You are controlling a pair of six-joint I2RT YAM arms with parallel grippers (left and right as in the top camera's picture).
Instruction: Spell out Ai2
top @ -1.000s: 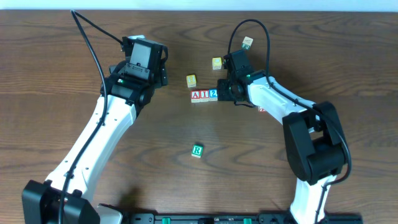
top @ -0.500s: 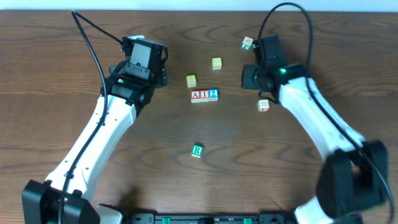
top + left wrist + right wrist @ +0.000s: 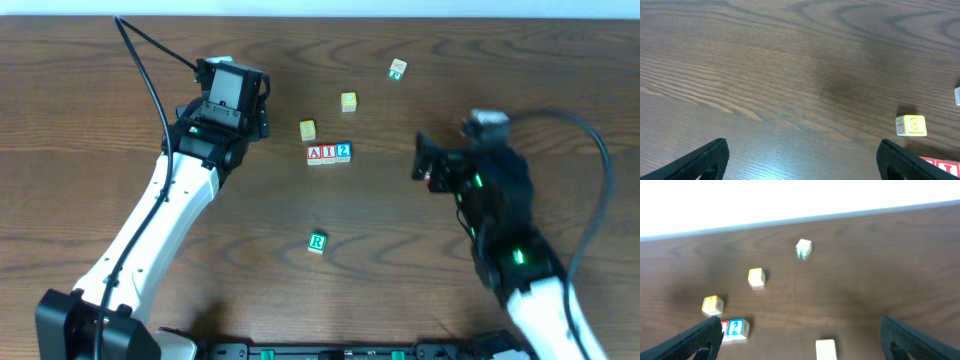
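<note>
Three cubes lie in a touching row mid-table: the red "A" [image 3: 315, 153], the red "I" [image 3: 329, 153] and the blue "2" [image 3: 343, 151]. In the right wrist view the "2" [image 3: 738, 328] shows at lower left, and the "I" is half hidden behind my left finger. My right gripper [image 3: 424, 162] is open, well to the right of the row, blurred by motion. It holds nothing [image 3: 810, 342]. My left gripper [image 3: 238, 98] stands open and empty to the left of the row [image 3: 802, 165]. Red cube edges [image 3: 940, 163] peek in at the bottom right of that view.
A green "R" cube [image 3: 317, 242] lies in front of the row. Two yellow cubes [image 3: 308, 129] [image 3: 348, 101] sit behind it, and a green-marked pale cube [image 3: 398, 68] is at the back. Another pale cube [image 3: 826, 348] lies on the table under my right gripper. The table's far edge [image 3: 800, 217] is well away from my grippers.
My right gripper left the "2" cube's side, swung to the right and up, and opened wide. The row of cubes and the left arm have not moved.
</note>
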